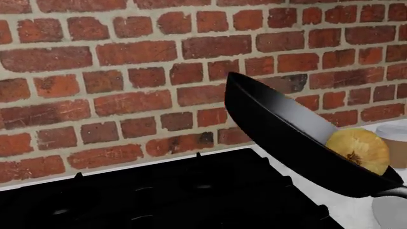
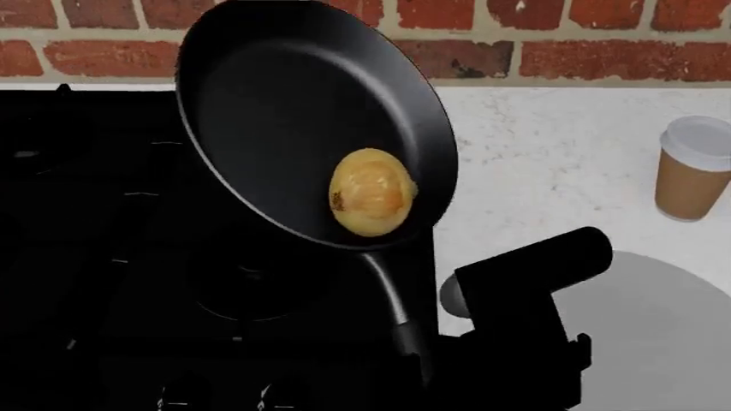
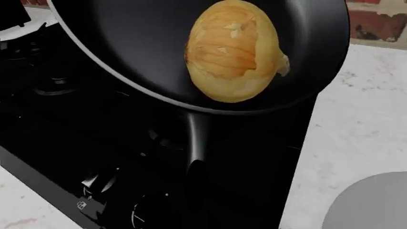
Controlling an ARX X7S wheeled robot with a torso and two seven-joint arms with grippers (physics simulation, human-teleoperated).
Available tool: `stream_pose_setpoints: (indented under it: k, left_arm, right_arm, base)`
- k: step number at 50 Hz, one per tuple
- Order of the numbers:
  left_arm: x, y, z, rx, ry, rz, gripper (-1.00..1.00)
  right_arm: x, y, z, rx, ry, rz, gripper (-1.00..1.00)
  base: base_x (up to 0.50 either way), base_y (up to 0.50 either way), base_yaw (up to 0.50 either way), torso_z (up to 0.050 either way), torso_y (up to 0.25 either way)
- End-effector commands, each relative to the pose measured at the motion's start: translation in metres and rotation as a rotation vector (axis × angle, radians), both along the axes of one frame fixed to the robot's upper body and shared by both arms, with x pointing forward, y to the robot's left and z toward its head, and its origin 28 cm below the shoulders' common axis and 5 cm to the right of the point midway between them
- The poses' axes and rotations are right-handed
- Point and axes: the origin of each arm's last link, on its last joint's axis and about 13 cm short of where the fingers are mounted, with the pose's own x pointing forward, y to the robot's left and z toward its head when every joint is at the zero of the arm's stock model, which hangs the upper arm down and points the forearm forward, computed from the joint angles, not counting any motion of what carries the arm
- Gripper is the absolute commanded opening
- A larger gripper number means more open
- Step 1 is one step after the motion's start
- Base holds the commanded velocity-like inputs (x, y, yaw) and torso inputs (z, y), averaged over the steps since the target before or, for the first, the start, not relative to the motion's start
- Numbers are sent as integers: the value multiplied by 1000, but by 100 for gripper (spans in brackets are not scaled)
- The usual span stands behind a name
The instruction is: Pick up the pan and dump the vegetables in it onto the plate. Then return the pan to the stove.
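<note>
While I hold the pan [image 2: 286, 111] by its thin handle above the stove's [image 2: 103, 282] right edge, my right gripper [image 2: 429, 364] pinching it, the onion [image 2: 371, 191] looks ready to roll; plate [image 2: 674, 334] waits near.

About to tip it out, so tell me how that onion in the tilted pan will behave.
The onion is round and rests loose against the low rim of the tilted pan, so it will likely roll off fast. Its skin looks dry and smooth, so probably little grip on the slick black surface. It may keep rolling on the flat plate.
</note>
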Motion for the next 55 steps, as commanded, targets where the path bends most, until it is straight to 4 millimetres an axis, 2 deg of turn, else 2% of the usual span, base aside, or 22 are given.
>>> stream_pose_setpoints:
  k: [1,7,18,21,35,42,55]
  left_arm:
    - [2,0,3,-16,-18,-12,100]
    - [0,1,5,-16,-24,-8,100]
    - [0,1,7,-8,-28,-4,100]
    - [0,1,6,-7,-25,-6,100]
    - [0,-2,5,-11,-19,-15,100]
    - [1,-2,4,-34,-4,-38,100]
    - [-3,-6,11,-25,-23,-49,100]
  right_arm:
    - [-10,-13,29,80,-197,-182,-100]
    - [-14,-20,24,122,-193,-207,-100]
    - [-13,-32,0,185,-147,-256,-100]
    - [-12,-36,0,224,-169,-273,-100]
    - [-11,-36,-8,363,-225,-260,-100]
    - [-3,-38,-28,438,-224,-257,-100]
    - [-1,-35,-43,581,-221,-243,-100]
  base:
    - [0,0,0,0,0]
    - [0,0,0,0,2]
    - [0,1,0,1,2]
    - [0,1,0,0,3]
    - [0,1,0,1,2]
    - [0,0,0,1,1]
    - [0,0,0,0,2]
